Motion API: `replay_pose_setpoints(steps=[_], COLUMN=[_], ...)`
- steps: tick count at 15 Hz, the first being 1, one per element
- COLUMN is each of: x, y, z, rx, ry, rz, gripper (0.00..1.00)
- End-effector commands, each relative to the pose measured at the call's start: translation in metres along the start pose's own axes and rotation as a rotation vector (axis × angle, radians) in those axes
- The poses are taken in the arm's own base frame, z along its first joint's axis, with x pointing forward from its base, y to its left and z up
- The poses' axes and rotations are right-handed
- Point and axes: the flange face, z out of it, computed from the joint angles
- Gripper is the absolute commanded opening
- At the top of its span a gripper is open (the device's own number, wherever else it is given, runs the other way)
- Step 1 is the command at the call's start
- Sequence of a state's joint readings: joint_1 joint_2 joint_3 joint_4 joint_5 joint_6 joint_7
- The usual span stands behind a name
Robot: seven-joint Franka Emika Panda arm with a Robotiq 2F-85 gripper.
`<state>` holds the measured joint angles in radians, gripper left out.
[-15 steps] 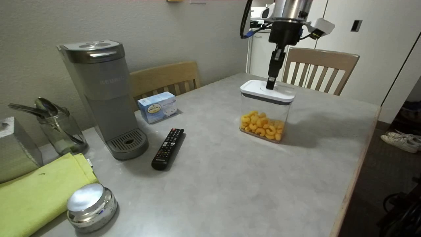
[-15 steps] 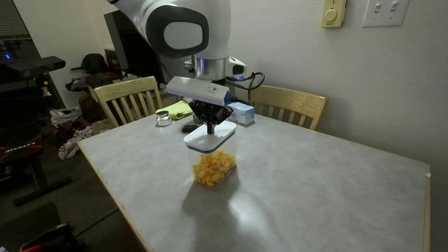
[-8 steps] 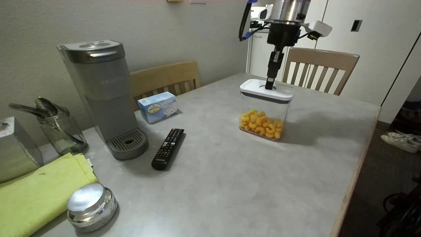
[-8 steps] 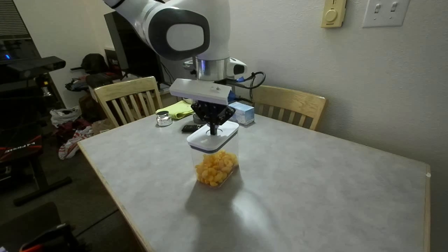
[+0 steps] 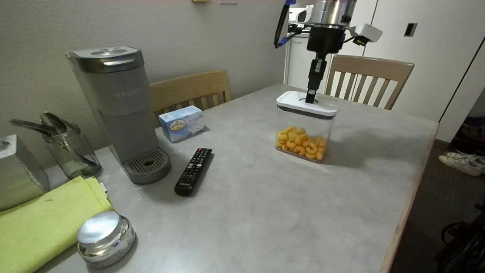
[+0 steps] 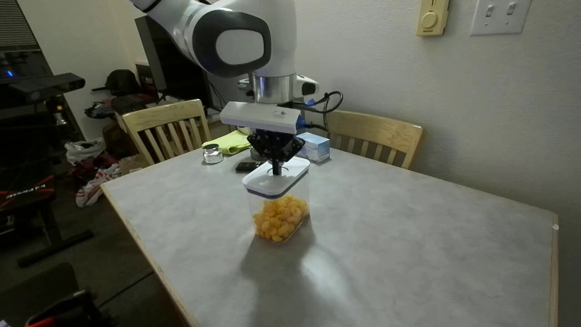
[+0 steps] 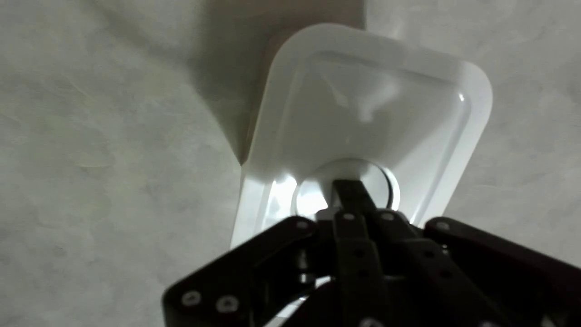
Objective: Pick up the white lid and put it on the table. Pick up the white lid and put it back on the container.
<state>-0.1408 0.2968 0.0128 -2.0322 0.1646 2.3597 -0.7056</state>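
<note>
An exterior view gives me the grey surface (image 5: 242, 216) with the whole coffee maker (image 5: 121, 96). My end effector (image 5: 310, 99) is clenched above the container (image 5: 303, 122), whose orange pieces (image 6: 278, 219) only the exterior views show. The white lid (image 7: 354, 127) sits on top; in the dim wrist view the fingertips (image 7: 353, 196) probably touch its round button (image 7: 319, 190).

Glossy white plastic lid (image 7: 363, 136), smooth clear plastic container (image 5: 305, 121), matt grey table (image 5: 265, 212), and in an exterior view we see shiny metal tin (image 5: 106, 239), matt yellow cloth (image 5: 49, 220) lower left, wooden chair (image 5: 373, 66) upper right
</note>
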Motion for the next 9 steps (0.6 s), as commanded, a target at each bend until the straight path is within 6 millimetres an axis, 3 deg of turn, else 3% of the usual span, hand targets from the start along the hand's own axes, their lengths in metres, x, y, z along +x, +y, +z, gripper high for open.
replay_pose_setpoints(steps=[1, 9], x=[-0.005, -0.005], y=[0.008, 0.005], z=[0.022, 0.002], rx=[-0.013, -0.037], ry=[-0.019, -0.026], rz=[-0.008, -0.029], gripper=[0.0, 0.0])
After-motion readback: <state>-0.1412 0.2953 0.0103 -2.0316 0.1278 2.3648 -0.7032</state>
